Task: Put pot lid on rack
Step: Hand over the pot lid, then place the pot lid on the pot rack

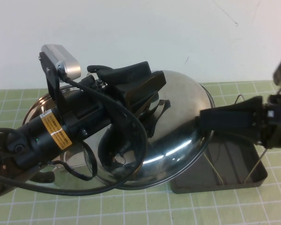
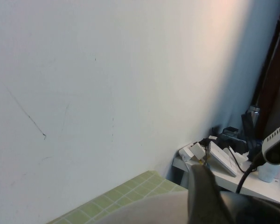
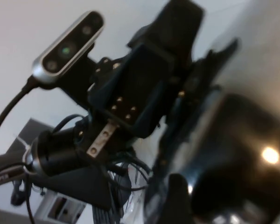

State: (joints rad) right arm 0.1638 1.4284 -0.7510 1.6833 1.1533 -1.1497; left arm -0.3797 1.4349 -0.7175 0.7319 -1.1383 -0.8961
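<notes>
Left gripper (image 1: 147, 84) and right gripper (image 1: 210, 121) flank tilted pot lid (image 1: 178, 136).

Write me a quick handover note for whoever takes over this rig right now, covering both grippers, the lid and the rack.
Left gripper: at the top of the pot lid, closed on it and holding it tilted up, off the pot.
Right gripper: at the lid's right edge, over the rack; grip unclear.
Done: lid lifted and carried toward the rack.
Left: seat the lid in the rack's wire loops, release, pull both arms back.
</notes>
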